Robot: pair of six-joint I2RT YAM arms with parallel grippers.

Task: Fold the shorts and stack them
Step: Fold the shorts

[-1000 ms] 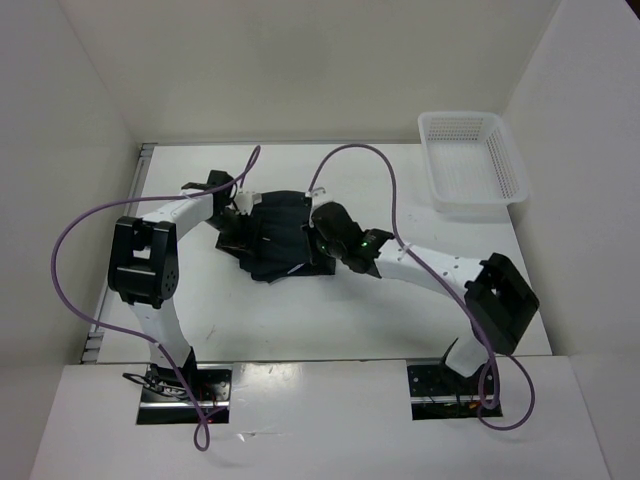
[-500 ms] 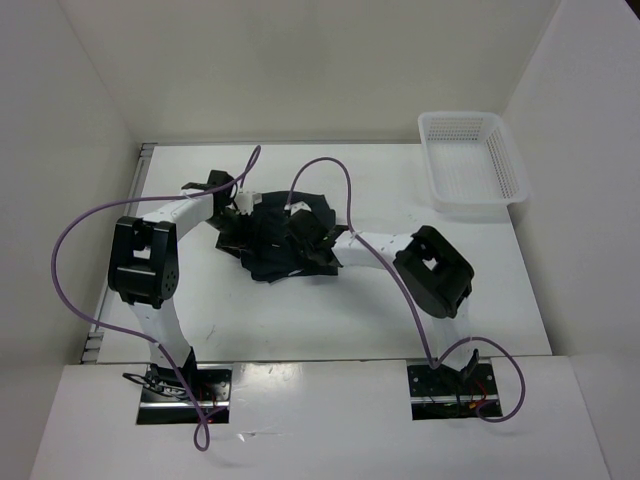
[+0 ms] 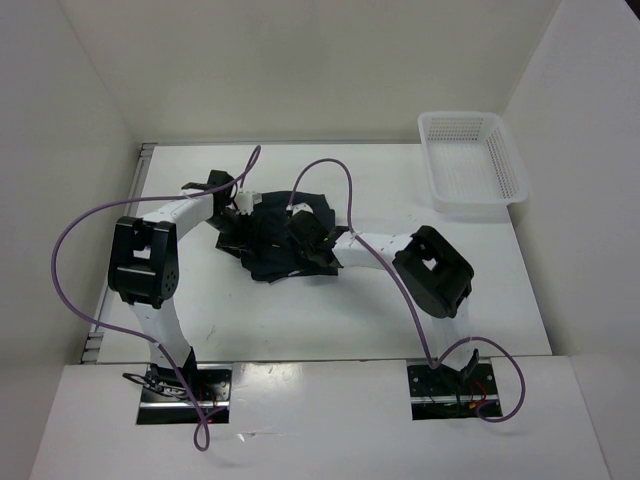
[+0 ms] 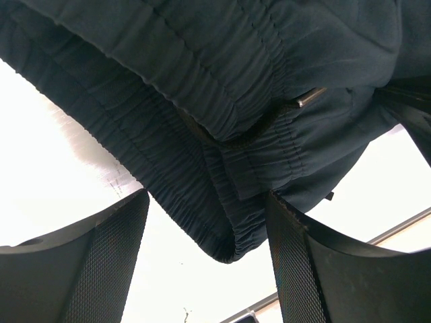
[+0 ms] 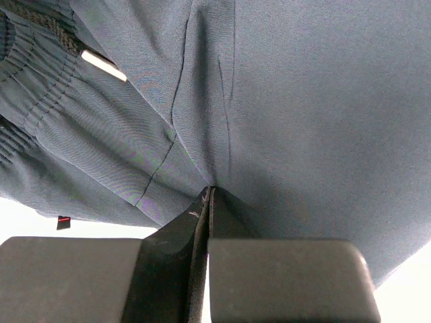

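Note:
The dark navy shorts [image 3: 272, 245] lie crumpled on the white table, left of its middle. My left gripper [image 3: 238, 222] is at their left edge. In the left wrist view it [image 4: 205, 202] is open, and a fold of the elastic waistband [image 4: 222, 222] hangs between its fingers, touching the right finger [image 4: 296, 269]. My right gripper [image 3: 303, 235] is over the middle of the shorts. In the right wrist view it [image 5: 210, 192] is shut, pinching a pleat of the shorts' fabric [image 5: 283, 101]. A white drawstring tip [image 5: 102, 65] shows near the waistband.
A white plastic mesh basket [image 3: 472, 165] stands at the far right corner of the table. White walls enclose the table on three sides. Purple cables loop over both arms. The right arm's elbow [image 3: 435, 270] is bent right of the shorts.
My right arm has folded at the elbow and its gripper has come down onto the shorts, bunching the fabric. It has held still in the last half second. The left arm has not moved.

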